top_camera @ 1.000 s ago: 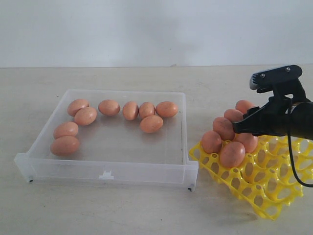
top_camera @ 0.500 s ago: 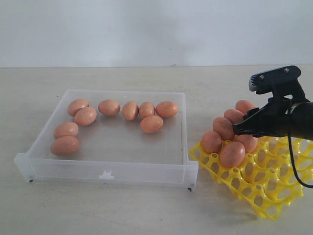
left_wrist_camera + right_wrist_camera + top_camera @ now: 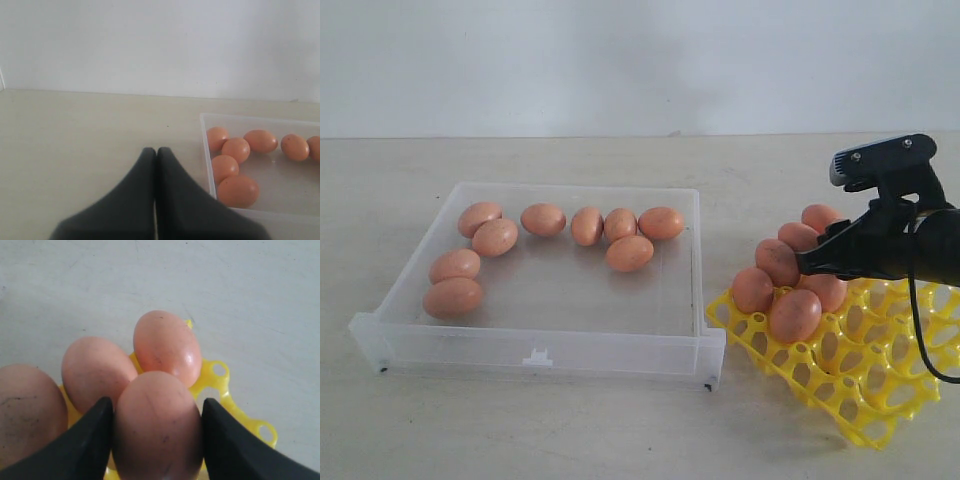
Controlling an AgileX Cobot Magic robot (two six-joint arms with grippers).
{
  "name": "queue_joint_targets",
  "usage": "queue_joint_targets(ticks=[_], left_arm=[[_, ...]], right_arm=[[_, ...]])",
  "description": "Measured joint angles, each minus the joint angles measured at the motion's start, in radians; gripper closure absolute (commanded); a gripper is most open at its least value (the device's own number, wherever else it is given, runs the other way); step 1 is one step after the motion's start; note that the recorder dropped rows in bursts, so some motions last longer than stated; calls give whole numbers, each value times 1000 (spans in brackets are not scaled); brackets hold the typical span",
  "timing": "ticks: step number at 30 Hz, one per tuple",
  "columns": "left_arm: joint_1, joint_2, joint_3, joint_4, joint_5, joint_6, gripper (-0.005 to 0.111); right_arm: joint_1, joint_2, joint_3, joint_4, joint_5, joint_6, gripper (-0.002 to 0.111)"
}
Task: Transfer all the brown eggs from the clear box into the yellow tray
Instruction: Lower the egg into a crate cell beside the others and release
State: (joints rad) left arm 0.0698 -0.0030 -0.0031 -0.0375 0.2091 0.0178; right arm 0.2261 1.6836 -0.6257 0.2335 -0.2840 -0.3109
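The right gripper [image 3: 156, 410] has its fingers clamped on a brown egg [image 3: 152, 432] over the yellow tray [image 3: 880, 390], while the left gripper [image 3: 156, 155] has its fingers pressed together. The tray sits at 3 o'clock of the clear box [image 3: 535, 350], which holds nine brown eggs [image 3: 630, 252]. Both rest on a beige table [image 3: 620, 440] before a white wall [image 3: 620, 60].

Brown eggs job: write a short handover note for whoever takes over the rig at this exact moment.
Left end effector: shut, empty, over the bare table beside the clear box.
Right end effector: closed on one brown egg above the yellow tray; whether it is seated in a cup cannot be told.
Done: about six tray eggs at the tray's box-side end.
Left: place the held egg, then move the nine boxed eggs across.
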Motion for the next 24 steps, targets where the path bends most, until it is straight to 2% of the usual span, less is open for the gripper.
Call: queue_joint_targets(ticks=[24], left_arm=[[0,0,0,0,0,0,111]], right_arm=[[0,-21,-1,18,7,7,102]])
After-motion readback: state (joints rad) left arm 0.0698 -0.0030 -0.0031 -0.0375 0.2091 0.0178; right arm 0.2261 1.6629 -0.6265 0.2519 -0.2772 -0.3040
